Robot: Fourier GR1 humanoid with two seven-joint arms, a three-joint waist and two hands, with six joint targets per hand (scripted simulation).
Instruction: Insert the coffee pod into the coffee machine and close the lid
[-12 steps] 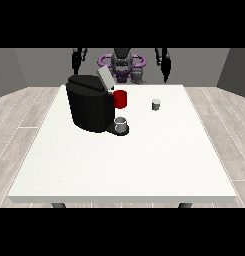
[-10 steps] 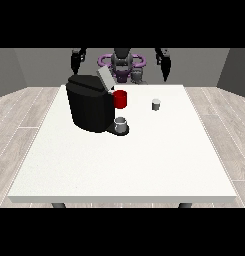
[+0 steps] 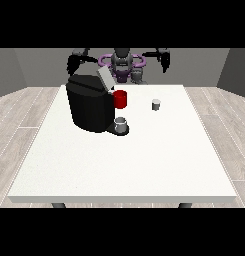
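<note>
- Sitting on the left part of the white table (image 3: 119, 165) is a big black coffee machine (image 3: 89, 104).
- Its lid (image 3: 104, 78) is up. It is a grey flap that tilts up and back at the top right of the machine.
- A red part (image 3: 121, 99) sticks out of the machine's right side, just under the lid.
- A small grey cup (image 3: 121, 123) stands on the machine's low tray, under the red part.
- The pod (image 3: 156, 104) is small and grey. It stands upright on the table, to the right of the machine and well apart from it. Nothing touches it.
- The robot (image 3: 123, 64) is at the far side of the table, with both arms spread out wide.
- The hand at the view's left (image 3: 72, 63) hangs in the air behind the machine, above the far left edge of the table. It holds nothing. I cannot tell if its fingers are open or curled.
- The hand at the view's right (image 3: 165, 63) hangs in the air past the far edge of the table, far from the pod. It holds nothing too. I cannot tell how its fingers lie.
</note>
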